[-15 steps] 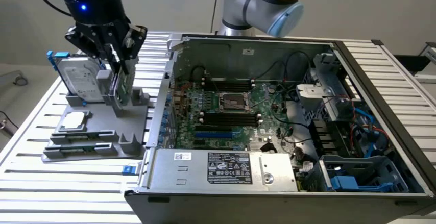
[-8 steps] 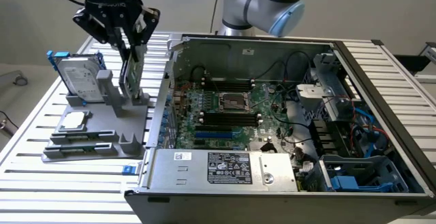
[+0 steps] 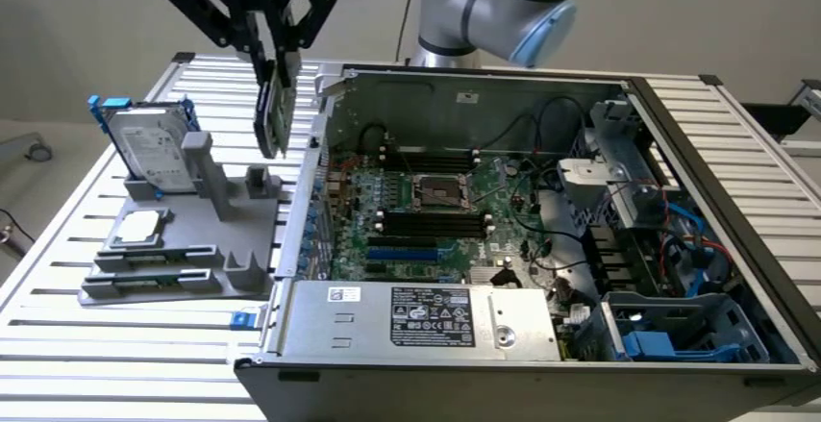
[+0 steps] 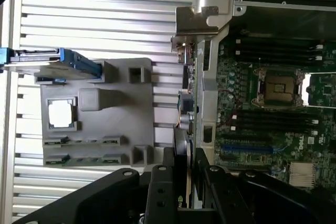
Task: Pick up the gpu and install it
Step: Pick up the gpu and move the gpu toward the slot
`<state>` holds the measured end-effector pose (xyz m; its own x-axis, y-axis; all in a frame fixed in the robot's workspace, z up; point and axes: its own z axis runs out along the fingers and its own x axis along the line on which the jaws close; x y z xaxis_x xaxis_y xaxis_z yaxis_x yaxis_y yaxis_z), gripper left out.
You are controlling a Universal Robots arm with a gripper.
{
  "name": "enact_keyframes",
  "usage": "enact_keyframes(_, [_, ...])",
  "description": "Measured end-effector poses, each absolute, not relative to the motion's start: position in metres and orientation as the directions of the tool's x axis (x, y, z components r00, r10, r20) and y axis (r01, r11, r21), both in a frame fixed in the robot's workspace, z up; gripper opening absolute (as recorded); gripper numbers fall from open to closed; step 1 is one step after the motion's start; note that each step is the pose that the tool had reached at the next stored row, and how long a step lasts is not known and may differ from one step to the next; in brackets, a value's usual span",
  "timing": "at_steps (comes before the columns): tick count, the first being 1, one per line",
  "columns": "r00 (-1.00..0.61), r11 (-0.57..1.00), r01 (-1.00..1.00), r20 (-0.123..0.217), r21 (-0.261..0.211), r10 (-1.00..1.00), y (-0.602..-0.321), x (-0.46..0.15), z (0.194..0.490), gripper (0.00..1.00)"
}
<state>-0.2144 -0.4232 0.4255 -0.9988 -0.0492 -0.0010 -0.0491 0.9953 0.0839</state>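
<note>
My gripper (image 3: 276, 52) is clamped on the gpu (image 3: 272, 105), which hangs upright and edge-down in the air, clear of the desk (image 3: 129, 345). In the exterior view it sits above the gap between the grey holder (image 3: 192, 268) and the near wall of the open case (image 3: 302, 239). It is closer to the case, well short of the motherboard (image 3: 424, 211). In the wrist view I see the gpu (image 4: 185, 108) edge-on, running from my gripper (image 4: 181, 174) along that wall. It seems not to touch the wall, though I can't be sure. The drive (image 3: 148, 143) stands upright in the holder, with the chip (image 3: 138, 227) flat beside it.
</note>
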Motion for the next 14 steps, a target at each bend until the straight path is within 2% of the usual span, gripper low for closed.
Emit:
enact_keyframes(5, [-0.999,0.995,-0.049,0.002,0.085,-0.049,-0.424,-0.192,0.437,0.26])
enact_keyframes(14, [-0.999,0.995,-0.049,0.004,0.082,-0.049,-0.425,-0.151,0.428,0.26])
